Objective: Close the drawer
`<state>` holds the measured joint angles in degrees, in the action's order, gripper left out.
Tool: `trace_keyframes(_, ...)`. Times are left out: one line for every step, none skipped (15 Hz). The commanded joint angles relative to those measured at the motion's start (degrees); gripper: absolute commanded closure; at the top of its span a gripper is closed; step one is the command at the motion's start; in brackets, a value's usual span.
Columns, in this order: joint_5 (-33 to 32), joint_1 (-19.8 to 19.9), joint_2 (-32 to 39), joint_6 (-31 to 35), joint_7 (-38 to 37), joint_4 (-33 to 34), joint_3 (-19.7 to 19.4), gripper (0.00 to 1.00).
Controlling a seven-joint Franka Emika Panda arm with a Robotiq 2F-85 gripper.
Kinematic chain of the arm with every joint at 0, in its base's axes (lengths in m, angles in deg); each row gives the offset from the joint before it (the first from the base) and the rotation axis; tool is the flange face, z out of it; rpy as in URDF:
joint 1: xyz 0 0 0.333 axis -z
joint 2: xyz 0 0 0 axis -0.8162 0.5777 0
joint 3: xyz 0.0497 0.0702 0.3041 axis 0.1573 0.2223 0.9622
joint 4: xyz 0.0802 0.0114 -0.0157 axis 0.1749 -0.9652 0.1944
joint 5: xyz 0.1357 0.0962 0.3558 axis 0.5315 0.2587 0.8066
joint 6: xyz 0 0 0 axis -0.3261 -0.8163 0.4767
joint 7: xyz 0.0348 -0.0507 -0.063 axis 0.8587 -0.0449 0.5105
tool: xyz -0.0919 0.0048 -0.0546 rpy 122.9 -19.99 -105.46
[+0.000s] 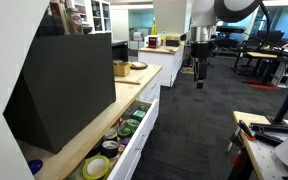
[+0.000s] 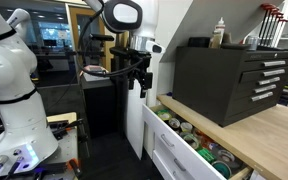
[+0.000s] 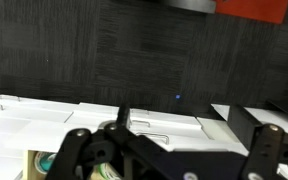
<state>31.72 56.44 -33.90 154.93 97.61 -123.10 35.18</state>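
A white drawer under the wooden counter stands pulled out, full of tape rolls and small items; it shows in both exterior views. My gripper hangs in the air beyond the drawer's end, apart from it, also seen in an exterior view. In the wrist view the gripper is open and empty, its black fingers spread wide above white drawer fronts with thin metal handles. A bit of the drawer's contents shows at the lower left.
A black tool chest sits on the wooden counter above the drawer. Dark carpet lies beside the cabinets. A white robot and workbenches stand around.
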Motion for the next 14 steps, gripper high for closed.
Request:
trace_keyframes(2.4, -0.9, 5.5, 6.9, 1.1, 1.1, 1.8, 0.00)
trace_keyframes(2.4, -0.9, 6.2, 9.4, 0.8, 1.1, 2.5, 0.00)
trace_keyframes(2.3, -0.9, 7.0, 11.4, 0.8, 1.1, 3.1, 0.00)
trace_keyframes(2.0, -0.8, 7.3, 13.0, 0.4, 1.1, 3.8, 0.00)
trace_keyframes(1.7, -0.8, 7.6, 13.7, 0.4, 1.2, 4.3, 0.00)
trace_keyframes(1.4, 0.0, 6.9, 11.7, 0.1, 0.6, 4.1, 0.00)
trace_keyframes(1.3, -0.1, 7.2, 12.4, 0.1, 0.7, 4.5, 0.00)
trace_keyframes(1.3, -0.1, 7.3, 12.6, 0.1, 0.9, 4.7, 0.00)
trace_keyframes(1.3, -0.1, 7.3, 12.6, 0.1, 0.9, 4.8, 0.00)
trace_keyframes(1.3, -0.1, 7.4, 12.6, 0.1, 1.0, 4.8, 0.00)
trace_keyframes(1.3, -0.1, 7.4, 12.6, 0.1, 1.0, 4.8, 0.00)
trace_keyframes(1.3, -0.1, 7.4, 12.6, 0.1, 1.0, 4.8, 0.00)
trace_keyframes(1.3, -0.1, 7.4, 12.6, 0.1, 1.0, 4.8, 0.00)
trace_keyframes(1.3, -0.1, 7.4, 12.6, 0.1, 1.0, 4.8, 0.00)
